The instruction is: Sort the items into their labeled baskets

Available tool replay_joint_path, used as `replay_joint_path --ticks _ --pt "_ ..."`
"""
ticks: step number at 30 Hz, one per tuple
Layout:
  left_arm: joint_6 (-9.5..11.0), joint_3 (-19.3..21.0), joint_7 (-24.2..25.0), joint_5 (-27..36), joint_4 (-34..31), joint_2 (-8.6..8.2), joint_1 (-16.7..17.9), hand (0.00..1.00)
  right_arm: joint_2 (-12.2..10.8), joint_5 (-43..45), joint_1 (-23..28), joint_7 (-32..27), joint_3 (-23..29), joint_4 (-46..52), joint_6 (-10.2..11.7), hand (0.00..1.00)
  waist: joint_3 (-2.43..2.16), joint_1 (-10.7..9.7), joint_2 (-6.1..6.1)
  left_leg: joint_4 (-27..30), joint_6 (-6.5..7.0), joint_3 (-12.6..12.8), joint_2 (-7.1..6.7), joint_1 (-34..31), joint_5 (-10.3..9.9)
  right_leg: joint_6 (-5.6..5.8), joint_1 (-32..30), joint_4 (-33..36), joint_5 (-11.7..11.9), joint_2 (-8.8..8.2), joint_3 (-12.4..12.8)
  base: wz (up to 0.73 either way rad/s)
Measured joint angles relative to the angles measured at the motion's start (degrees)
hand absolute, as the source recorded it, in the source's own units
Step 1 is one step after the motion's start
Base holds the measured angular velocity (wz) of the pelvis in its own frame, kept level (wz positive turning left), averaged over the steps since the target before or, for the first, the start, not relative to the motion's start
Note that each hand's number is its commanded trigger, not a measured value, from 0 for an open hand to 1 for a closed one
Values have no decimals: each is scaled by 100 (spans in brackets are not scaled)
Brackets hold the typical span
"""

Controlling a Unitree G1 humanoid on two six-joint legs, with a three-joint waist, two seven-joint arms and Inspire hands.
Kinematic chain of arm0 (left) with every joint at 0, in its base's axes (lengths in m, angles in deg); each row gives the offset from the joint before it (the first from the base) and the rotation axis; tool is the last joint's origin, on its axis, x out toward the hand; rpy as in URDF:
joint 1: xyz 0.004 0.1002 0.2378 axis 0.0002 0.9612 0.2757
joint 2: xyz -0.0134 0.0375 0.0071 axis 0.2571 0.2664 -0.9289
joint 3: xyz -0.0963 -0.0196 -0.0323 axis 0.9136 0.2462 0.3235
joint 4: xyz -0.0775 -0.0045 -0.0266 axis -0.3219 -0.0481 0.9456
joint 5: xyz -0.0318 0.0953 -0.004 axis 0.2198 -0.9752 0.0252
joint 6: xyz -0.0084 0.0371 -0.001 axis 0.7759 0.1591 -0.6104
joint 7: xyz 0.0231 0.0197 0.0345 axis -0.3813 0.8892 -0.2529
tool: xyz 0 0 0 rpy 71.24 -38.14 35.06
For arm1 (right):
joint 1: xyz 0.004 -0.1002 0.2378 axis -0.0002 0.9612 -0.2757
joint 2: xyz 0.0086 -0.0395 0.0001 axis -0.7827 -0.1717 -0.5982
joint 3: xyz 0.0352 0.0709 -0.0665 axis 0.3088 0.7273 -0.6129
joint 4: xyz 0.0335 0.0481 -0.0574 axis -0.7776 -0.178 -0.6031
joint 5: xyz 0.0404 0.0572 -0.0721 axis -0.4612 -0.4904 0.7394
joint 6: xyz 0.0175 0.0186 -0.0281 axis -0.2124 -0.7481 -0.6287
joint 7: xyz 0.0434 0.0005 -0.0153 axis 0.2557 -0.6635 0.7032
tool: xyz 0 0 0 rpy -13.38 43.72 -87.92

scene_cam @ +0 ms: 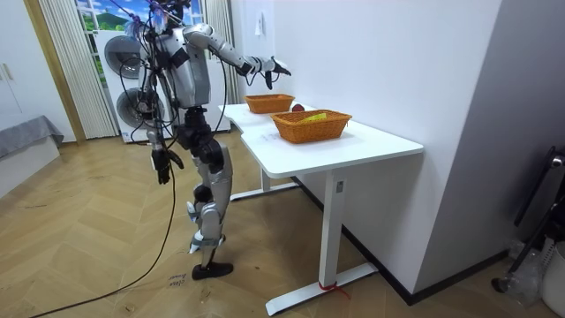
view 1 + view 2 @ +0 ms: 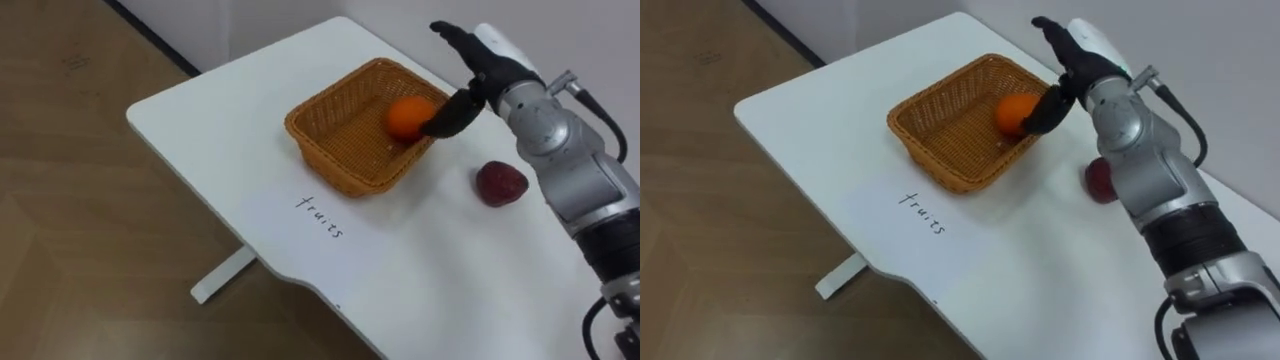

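Observation:
A wicker basket [image 2: 345,135] stands on the white table [image 2: 200,110], with the handwritten word "fruits" in front of it. An orange [image 2: 405,117] lies inside it near the right rim. My right hand [image 2: 480,70] hovers over that rim, open: its fingers point up and away, and its thumb hangs down beside the orange without clasping it. A dark red fruit [image 2: 500,184] lies on the table just right of the basket, under my forearm. In the room view I stand at the table's long side, and my left hand [image 1: 161,163] hangs by my side, fingers relaxed.
A second wicker basket [image 1: 311,125], holding something yellow, stands farther along the table towards the room view's right. The table sits against a white wall [image 1: 371,62]. Wooden floor lies to my left, below the table's edge.

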Motion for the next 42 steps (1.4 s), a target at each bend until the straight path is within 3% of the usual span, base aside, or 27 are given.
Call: replay_joint_path --ticks 6,8,10,11,15,19,32,38,42 --pt "-5 -24 -4 22 -20 -62 -33 0 14 -209 5 -194 341 35 8 0 -1 -265 53 68 35 115 4 72 -21 20 13 -4 13 -5 261 -12" --pt "7 -62 -44 11 -20 -56 -113 0 27 -310 6 -242 394 -49 46 0 6 -476 82 56 42 137 6 88 -27 26 29 -1 17 -4 305 -7" --pt "56 -59 -70 -16 -35 -71 -124 0 31 -317 6 -248 476 -47 68 0 -4 -504 121 35 46 254 33 99 -29 21 -9 -2 26 6 434 -27" --pt "55 -59 -77 -25 -85 -80 -112 0 52 -290 9 -248 547 -47 68 0 -17 -617 151 30 48 259 36 103 -28 22 -9 2 47 8 477 -22" --pt "50 -58 -122 -39 -192 -93 -120 0 238 -222 10 -249 563 -44 64 0 -37 -687 223 -40 70 419 69 235 -35 24 35 13 61 10 636 -22" --pt "54 -59 -177 -42 -234 -100 -153 0 260 -214 102 -237 566 -20 58 0 -46 -803 224 -153 71 527 108 402 -35 25 103 18 61 16 738 -17" --pt "69 -142 -95 -11 -239 -123 -252 0 260 -213 160 -56 586 25 50 0 -44 -814 226 -202 72 568 125 492 -35 25 127 9 61 17 763 -2" --pt "89 -216 -95 17 -131 -117 -192 0 259 -218 748 -45 586 132 53 0 -66 -775 176 -208 91 475 108 599 -56 27 316 -13 59 18 703 9" --pt "116 -216 -88 6 96 -106 -163 0 258 -244 945 -45 586 135 68 0 -48 -753 142 -186 91 475 101 598 -56 27 336 -15 59 15 655 0"
